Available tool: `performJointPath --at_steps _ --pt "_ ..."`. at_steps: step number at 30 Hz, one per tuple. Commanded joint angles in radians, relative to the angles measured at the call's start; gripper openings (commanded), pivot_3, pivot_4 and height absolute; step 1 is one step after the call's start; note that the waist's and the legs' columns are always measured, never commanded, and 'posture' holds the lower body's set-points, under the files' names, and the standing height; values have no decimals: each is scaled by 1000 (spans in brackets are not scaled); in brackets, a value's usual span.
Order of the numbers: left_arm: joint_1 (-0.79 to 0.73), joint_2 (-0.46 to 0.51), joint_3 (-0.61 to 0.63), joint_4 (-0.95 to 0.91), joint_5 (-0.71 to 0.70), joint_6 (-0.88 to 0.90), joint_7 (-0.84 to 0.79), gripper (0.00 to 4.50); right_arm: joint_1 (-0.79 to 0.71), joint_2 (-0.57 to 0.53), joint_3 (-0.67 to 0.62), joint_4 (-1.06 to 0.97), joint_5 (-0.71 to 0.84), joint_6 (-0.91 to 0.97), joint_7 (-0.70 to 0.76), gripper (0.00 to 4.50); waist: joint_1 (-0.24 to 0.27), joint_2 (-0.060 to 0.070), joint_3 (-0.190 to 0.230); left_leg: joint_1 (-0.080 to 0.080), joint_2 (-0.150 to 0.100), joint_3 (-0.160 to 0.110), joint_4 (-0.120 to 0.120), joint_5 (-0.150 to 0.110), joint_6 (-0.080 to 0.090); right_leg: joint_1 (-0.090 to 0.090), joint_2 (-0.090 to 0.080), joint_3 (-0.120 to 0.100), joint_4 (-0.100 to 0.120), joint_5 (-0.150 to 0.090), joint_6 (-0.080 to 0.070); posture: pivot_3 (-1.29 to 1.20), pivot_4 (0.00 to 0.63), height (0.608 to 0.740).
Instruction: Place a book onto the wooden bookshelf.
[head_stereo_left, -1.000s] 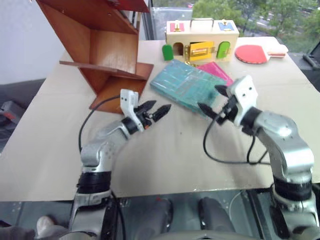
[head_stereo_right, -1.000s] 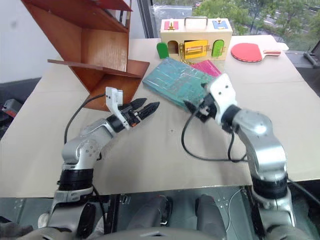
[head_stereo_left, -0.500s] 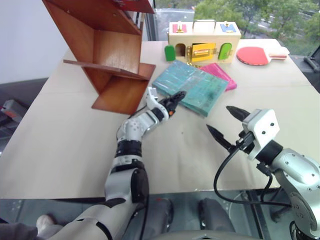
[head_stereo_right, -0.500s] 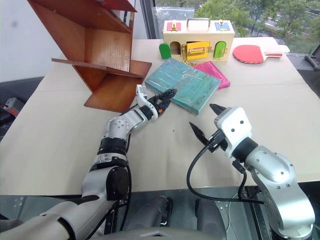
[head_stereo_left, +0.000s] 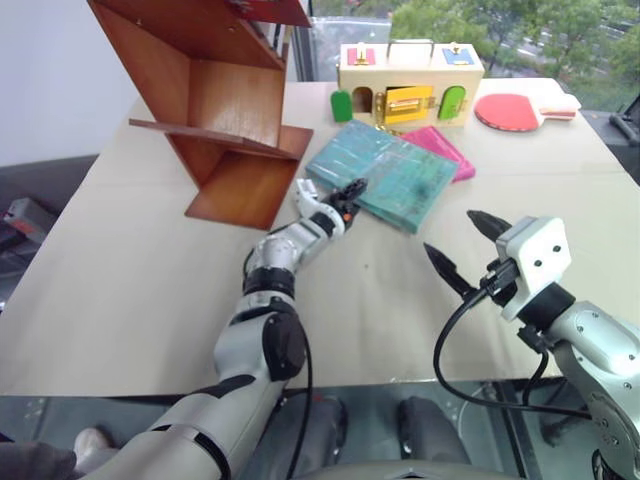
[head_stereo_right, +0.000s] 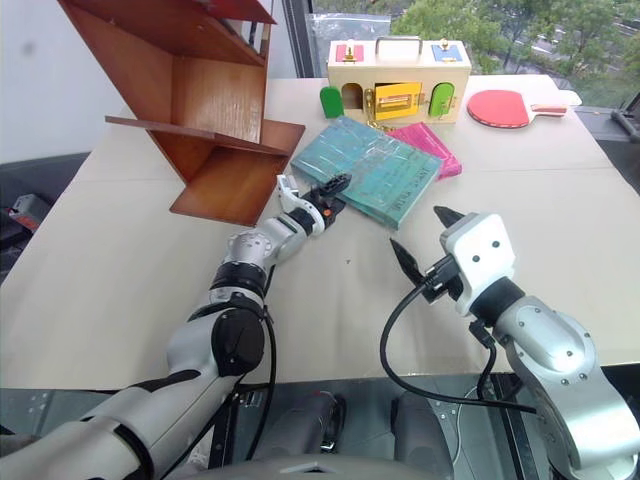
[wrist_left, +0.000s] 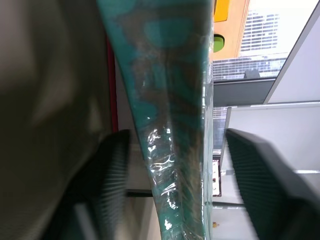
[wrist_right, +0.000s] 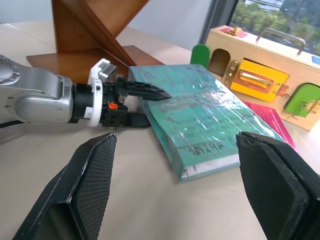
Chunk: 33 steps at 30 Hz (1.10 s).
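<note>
Lying flat on the beige tabletop (head_stereo_left: 120, 290) is the large teal-green book (head_stereo_left: 395, 176) with its shiny plastic-wrapped patterned cover, just in front of the pale wooden box (head_stereo_left: 410, 82) with coloured doors and partly overlapping a smaller magenta-pink book (head_stereo_left: 446, 150). The left gripper (head_stereo_left: 347, 196) is set at the book's near edge, one black finger (wrist_right: 145, 90) over the cover and the other (wrist_right: 137, 119) beneath the edge; the edge is seen between the fingers in the left wrist view, with a gap on one side, so a firm clamp cannot be confirmed. The right gripper (head_stereo_left: 462, 248) is held above bare tabletop, well apart from the book, fingers spread wide with nothing between them. The big reddish-brown wooden bookshelf (head_stereo_left: 215, 100) with slanted boards is seen to the left of the book, no book on it. A red table-tennis paddle (head_stereo_left: 512, 110) is seen beside the box.
</note>
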Motion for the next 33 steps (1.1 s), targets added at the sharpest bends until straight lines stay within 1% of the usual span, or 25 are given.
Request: performJointPath --at_steps 1,2,3,4,6,11,16,20,22,24,26,28,31,32,33 --pt "6 0 20 0 -28 25 -5 1094 11 -14 -4 -43 25 -29 -38 3921 0 0 0 0 0 0 0 0 0 0 0 0 0 0 0 0 150 740" --pt "10 2 22 -6 -31 33 -5 612 13 -18 4 -43 25 -29 -47 3921 0 0 0 0 0 0 0 0 0 0 0 0 0 0 0 0 150 740" --pt "13 5 25 -12 -38 44 -6 271 12 -19 10 -43 28 -28 -54 3921 0 0 0 0 0 0 0 0 0 0 0 0 0 0 0 0 150 740" --pt "20 10 30 -32 -54 73 -3 98 12 -19 16 -43 33 -28 -64 3921 0 0 0 0 0 0 0 0 0 0 0 0 0 0 0 0 150 740" --pt "32 14 37 -69 -78 117 7 98 15 -22 25 -43 43 -34 -79 3921 -2 0 0 0 0 0 0 0 0 0 0 0 0 0 0 0 150 740" --pt "98 12 26 -262 -170 307 43 98 39 -32 26 -43 54 -43 -99 3921 -4 0 0 0 0 0 0 0 0 0 1 0 0 0 0 0 150 740" --pt "166 1 -3 -427 -223 421 66 98 61 -25 28 -43 62 -35 -96 3921 -3 0 0 0 0 0 0 0 0 0 1 1 0 0 0 0 150 740" --pt "202 -27 -32 -550 -271 494 84 98 89 -39 -32 -43 96 -41 -75 3921 4 -1 0 0 0 0 0 0 0 0 1 0 0 0 0 0 150 740" --pt "212 -33 -74 -622 -288 532 64 98 110 -55 -88 -43 146 -58 -68 3921 7 -1 0 0 0 0 0 0 0 0 1 0 0 0 0 0 150 740" --pt "223 -29 -128 -704 -297 559 32 98 164 -89 -144 -43 192 -100 -60 3921 13 -1 0 -1 0 0 0 0 0 0 1 0 0 0 0 0 150 740" --pt "214 -6 -165 -730 -293 567 -7 98 200 -135 -196 -43 238 -124 -73 3921 19 -1 0 0 0 0 0 0 0 0 1 0 -1 0 0 0 150 740" --pt "200 37 -208 -744 -288 581 -69 98 194 -158 -254 -43 334 -127 -126 3921 16 -1 0 0 0 1 0 0 0 1 2 1 0 0 0 0 150 740" --pt "167 128 -299 -814 -248 550 -184 98 239 -254 -362 -43 485 -175 -137 3921 17 -1 0 2 1 1 0 0 0 1 2 2 0 0 0 0 150 740" --pt "158 170 -346 -849 -211 512 -241 98 252 -271 -396 -43 545 -196 -129 3921 18 -1 0 2 1 1 0 0 0 1 2 1 0 0 0 0 150 740" --pt "143 207 -377 -848 -180 477 -295 98 232 -285 -400 -43 589 -195 -145 3921 18 -2 1 1 1 1 0 0 0 1 2 1 0 0 0 0 150 740"
